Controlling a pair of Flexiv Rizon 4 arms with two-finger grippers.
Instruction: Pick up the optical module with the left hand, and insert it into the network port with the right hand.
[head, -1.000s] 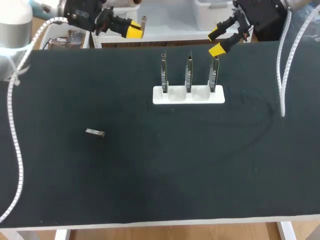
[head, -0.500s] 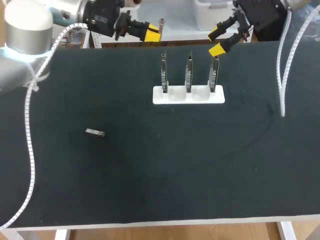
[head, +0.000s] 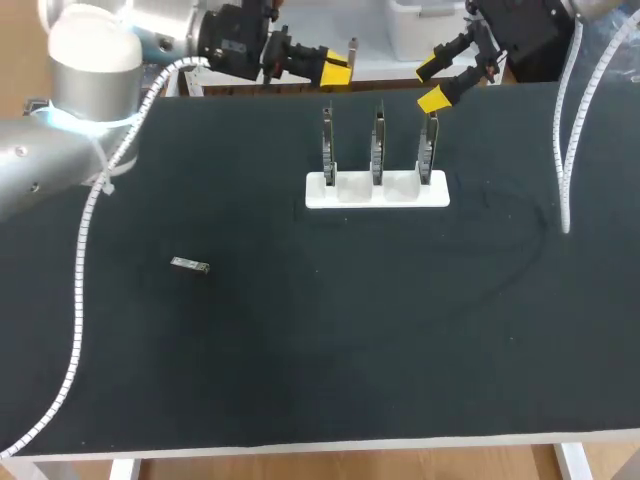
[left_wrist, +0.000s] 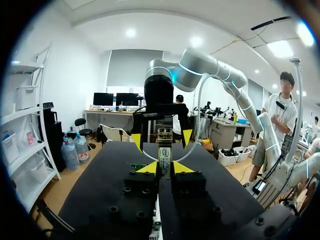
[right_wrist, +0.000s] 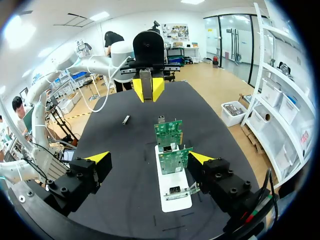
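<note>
The black table (head: 300, 380) is the largest thing I have on screen; its near edge runs along the bottom of the head view and its far edge passes just behind the holder. My left arm (head: 90, 60) comes in over the far left corner, and its white cable sleeve (head: 78, 270) trails down across the left side of the cloth. My right arm (head: 520, 25) sits past the far right edge, with its own sleeve (head: 566, 150) hanging over the right side.

The white holder (head: 377, 192) stands in the far half, a little right of the middle, with three green circuit boards (right_wrist: 173, 159) upright in it. Any print on them is too small for me to read.

The right gripper (head: 431, 83) is spread wide, nothing in it, just behind the rightmost board. The left gripper (head: 336, 70) hangs over the far edge, its tips straight behind the leftmost board, well apart from the right one.

It is clenched on the optical module (left_wrist: 164, 150), which stands upright between the yellow tips, a printed label facing the wrist camera.

A spare module (head: 189, 265) lies flat on the cloth, well apart from the holder, toward my left, about midway between the far and near edges.
</note>
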